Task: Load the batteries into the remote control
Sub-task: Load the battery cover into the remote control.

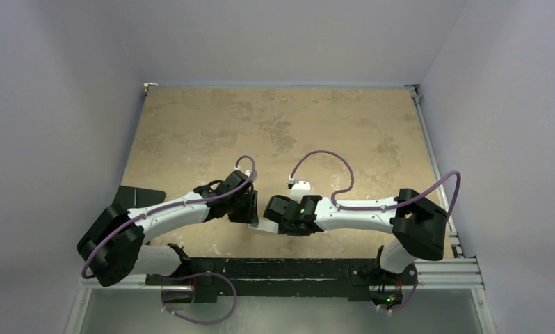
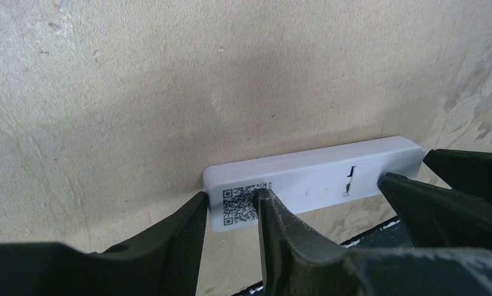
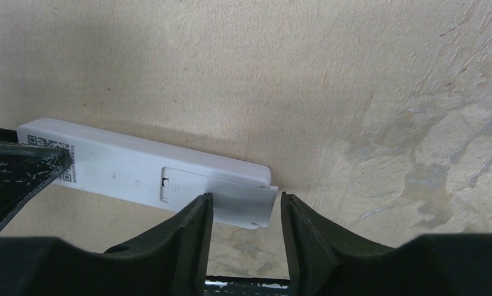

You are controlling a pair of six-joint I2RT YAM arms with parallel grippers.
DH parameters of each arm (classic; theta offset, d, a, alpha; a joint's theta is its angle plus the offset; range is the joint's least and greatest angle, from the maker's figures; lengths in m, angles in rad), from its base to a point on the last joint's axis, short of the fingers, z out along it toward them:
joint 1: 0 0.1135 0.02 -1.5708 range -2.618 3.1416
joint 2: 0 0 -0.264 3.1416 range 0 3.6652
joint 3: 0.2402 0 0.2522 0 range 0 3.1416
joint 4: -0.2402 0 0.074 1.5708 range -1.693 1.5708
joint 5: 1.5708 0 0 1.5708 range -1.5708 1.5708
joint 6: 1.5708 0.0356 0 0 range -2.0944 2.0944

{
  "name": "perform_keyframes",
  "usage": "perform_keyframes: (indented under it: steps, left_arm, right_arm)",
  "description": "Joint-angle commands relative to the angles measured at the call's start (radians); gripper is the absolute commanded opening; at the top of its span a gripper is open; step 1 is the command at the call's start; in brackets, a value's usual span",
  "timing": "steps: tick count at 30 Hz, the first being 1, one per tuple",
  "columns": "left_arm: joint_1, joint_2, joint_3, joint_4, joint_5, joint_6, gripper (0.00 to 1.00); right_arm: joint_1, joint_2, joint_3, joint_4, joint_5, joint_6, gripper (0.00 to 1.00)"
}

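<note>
Nearest you, the right hand (image 3: 245, 202) stands half-wide astride the free end of the battery cover (image 3: 234, 200), with a gap showing beside it, so it is not pinching. The remote control (image 3: 120, 165) lies back-up, on or just above the counter (image 3: 262, 74). The left hand (image 2: 231, 197) sits narrow at its QR label (image 2: 242, 206) end, though you cannot tell whether it clamps or only pins. Treat the remote as light, stiff, slick plastic. The thin cover looks bendable, so take it by its side edges. No batteries show.
</note>
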Motion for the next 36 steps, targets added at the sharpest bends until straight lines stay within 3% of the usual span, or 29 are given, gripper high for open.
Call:
perform_keyframes:
  steps: [1,36]
  left_arm:
    - [-0.003,0.003,-0.015,0.026,0.035,-0.015,0.34]
    - [-0.018,0.017,0.0,0.044,0.058,-0.017,0.34]
  right_arm:
    - [-0.006,0.023,0.023,-0.015,0.004,0.016,0.5]
    - [-0.002,0.071,0.067,0.065,-0.043,-0.039,0.45]
